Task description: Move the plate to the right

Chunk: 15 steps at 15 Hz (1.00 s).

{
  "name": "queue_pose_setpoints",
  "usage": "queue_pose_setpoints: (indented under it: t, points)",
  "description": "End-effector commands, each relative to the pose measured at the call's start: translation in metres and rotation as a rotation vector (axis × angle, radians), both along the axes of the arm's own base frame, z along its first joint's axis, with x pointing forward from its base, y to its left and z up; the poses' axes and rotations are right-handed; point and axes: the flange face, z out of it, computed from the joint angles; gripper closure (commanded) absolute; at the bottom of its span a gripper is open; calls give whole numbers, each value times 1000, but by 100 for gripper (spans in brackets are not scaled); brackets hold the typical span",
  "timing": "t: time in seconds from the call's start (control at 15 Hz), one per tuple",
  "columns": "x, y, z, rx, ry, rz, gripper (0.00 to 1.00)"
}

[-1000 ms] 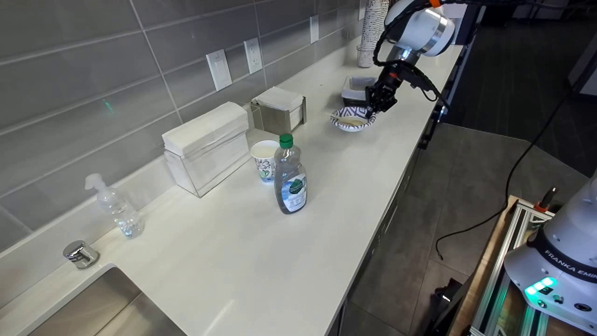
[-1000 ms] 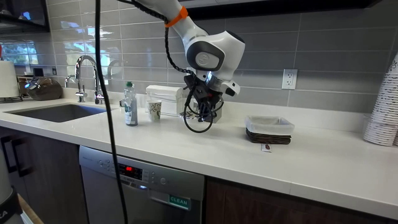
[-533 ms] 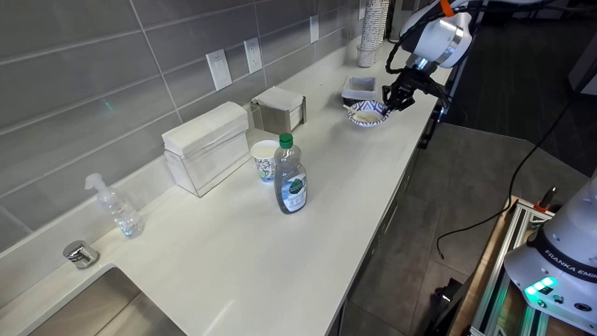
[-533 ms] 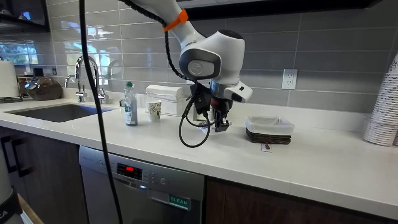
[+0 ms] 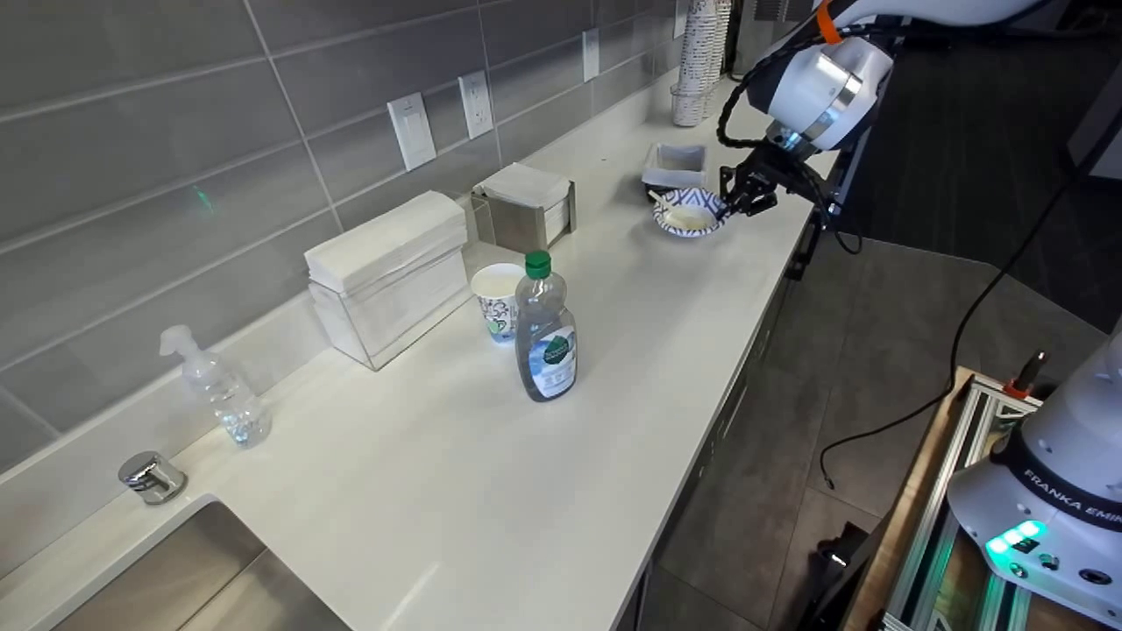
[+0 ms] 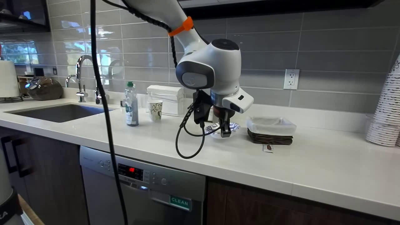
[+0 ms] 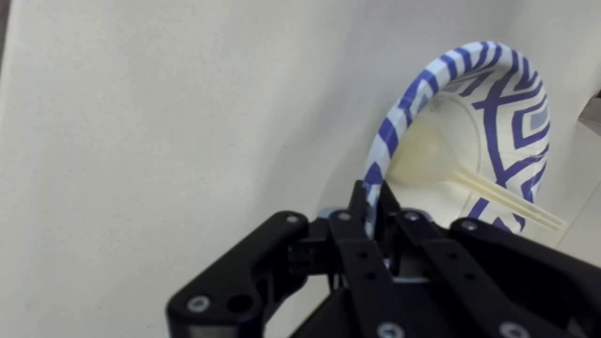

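The plate, a small round whitish dish with a blue pattern, shows in both exterior views (image 5: 692,230) (image 6: 235,126), where my gripper hides part of it in one. In the wrist view the plate (image 7: 514,101) fills the right side, with a pale spoon (image 7: 425,155) lying in it. My gripper (image 7: 373,195) is shut on the plate's rim, one finger outside and one inside. In an exterior view the gripper (image 5: 726,209) is at the plate's edge facing the counter front. I cannot tell whether the plate touches the counter.
A lined dark basket (image 6: 270,131) stands close to the right of the plate, with a small packet (image 6: 267,148) in front of it. A cup stack (image 6: 382,109) is farther right. Napkin holders (image 5: 521,206) (image 5: 394,280), a paper cup (image 5: 498,302) and a soap bottle (image 5: 548,350) stand to the left.
The gripper and plate have moved together along the counter towards the basket and slightly towards the counter's front. Most of this came in the first half second; the plate has barely moved since.
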Motion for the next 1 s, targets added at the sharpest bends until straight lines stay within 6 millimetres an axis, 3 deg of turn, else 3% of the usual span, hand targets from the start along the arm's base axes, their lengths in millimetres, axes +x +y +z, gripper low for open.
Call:
queue_pose_setpoints:
  t: [0.0,0.07,0.27,0.67,0.73,0.93]
  points:
    - [-2,-3,-14,22,-17,-34,99]
    - [-3,-3,-16,31,-17,-37,76]
    - [1,-4,-4,19,-34,-22,55]
    - [13,13,76,-71,2,210,9]
    - [15,20,84,-71,51,268,2]
    - [27,47,125,-99,142,432,0]
